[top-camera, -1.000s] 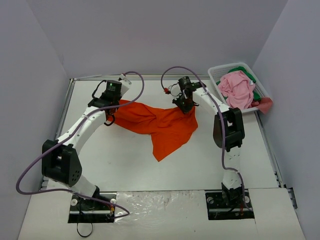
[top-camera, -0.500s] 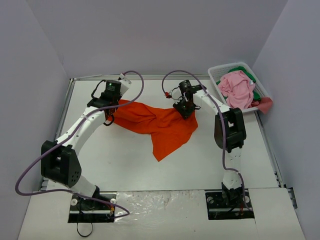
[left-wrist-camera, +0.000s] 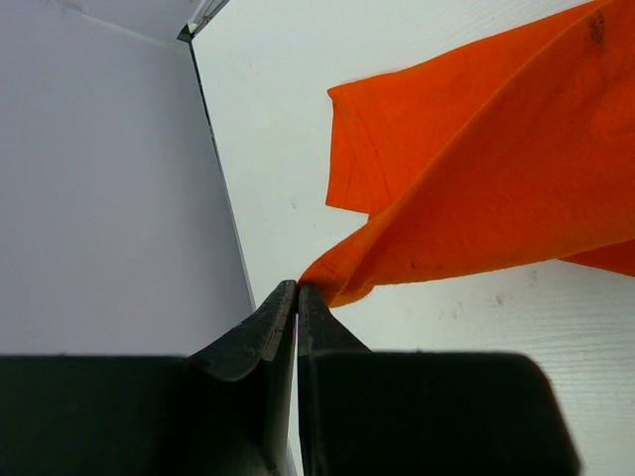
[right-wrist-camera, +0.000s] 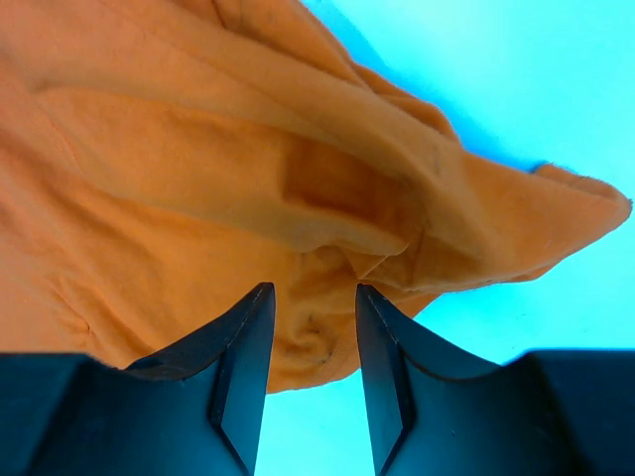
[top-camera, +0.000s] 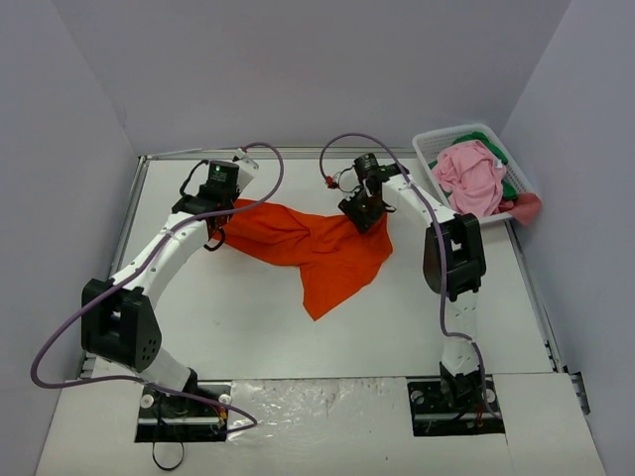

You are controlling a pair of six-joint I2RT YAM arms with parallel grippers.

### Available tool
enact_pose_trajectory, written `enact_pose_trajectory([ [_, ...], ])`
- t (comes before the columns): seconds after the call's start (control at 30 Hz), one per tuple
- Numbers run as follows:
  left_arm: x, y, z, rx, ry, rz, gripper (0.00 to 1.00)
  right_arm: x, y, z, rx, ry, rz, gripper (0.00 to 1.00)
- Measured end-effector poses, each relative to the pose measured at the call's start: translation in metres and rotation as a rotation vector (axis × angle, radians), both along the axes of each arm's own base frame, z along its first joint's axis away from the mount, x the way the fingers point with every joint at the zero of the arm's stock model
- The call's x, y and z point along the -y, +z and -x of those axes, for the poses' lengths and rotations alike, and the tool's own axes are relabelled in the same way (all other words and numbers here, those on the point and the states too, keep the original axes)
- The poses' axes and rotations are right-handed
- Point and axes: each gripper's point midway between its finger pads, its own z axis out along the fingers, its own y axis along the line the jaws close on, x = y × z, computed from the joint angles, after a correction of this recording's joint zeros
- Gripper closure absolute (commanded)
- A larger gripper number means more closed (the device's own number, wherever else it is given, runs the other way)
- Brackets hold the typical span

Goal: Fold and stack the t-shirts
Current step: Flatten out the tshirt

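The large orange t-shirt (top-camera: 327, 253) lies crumpled and half spread across the middle of the table. At its left end my left gripper (top-camera: 215, 236) is shut on a corner, and the left wrist view shows the orange cloth (left-wrist-camera: 476, 198) pinched at the tips of that gripper (left-wrist-camera: 298, 288), rising off the table. My right gripper (top-camera: 369, 220) stands over the shirt's far right end. In the right wrist view this gripper (right-wrist-camera: 313, 297) is open, with a bunched fold of orange cloth (right-wrist-camera: 198, 149) just past the gap. A pink t-shirt (top-camera: 471, 177) and a green one (top-camera: 493, 149) sit in the basket.
The white slotted basket (top-camera: 429, 147) stands at the far right corner, with a reddish piece of cloth (top-camera: 526, 208) hanging over its near side. Grey walls close in the table at the back and on both sides. The left wall runs close to the left gripper.
My right gripper has opened and let go of the orange shirt's right end, which now rests on the table. The left gripper has kept its hold and place.
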Motion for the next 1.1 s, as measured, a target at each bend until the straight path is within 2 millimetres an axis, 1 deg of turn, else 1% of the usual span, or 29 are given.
enact_pose_trajectory([
  [0.13,0.000,0.000,0.000,-0.001,0.000,0.001,0.98,-0.004,0.001,-0.006,0.008,0.003,-0.004,0.67],
  [0.23,0.000,0.000,0.000,-0.001,-0.001,0.002,0.98,-0.006,-0.004,-0.010,0.003,0.005,-0.002,0.70],
  [0.33,0.000,0.000,0.000,-0.001,-0.002,0.003,0.97,-0.005,-0.013,-0.007,-0.020,0.006,0.007,0.72],
  [0.43,0.000,0.000,0.000,-0.001,-0.002,0.003,0.98,-0.005,-0.015,-0.004,-0.033,0.010,0.012,0.72],
  [0.57,0.000,-0.001,0.000,-0.002,-0.002,0.003,0.98,-0.005,-0.015,-0.003,-0.037,0.014,0.012,0.68],
  [0.83,0.000,-0.001,0.000,-0.002,-0.002,0.003,0.98,-0.006,-0.016,-0.003,-0.041,0.017,0.007,0.66],
  [1.1,-0.001,-0.001,0.000,-0.003,0.000,0.004,0.98,-0.006,-0.031,0.000,-0.072,0.019,0.018,0.64],
])
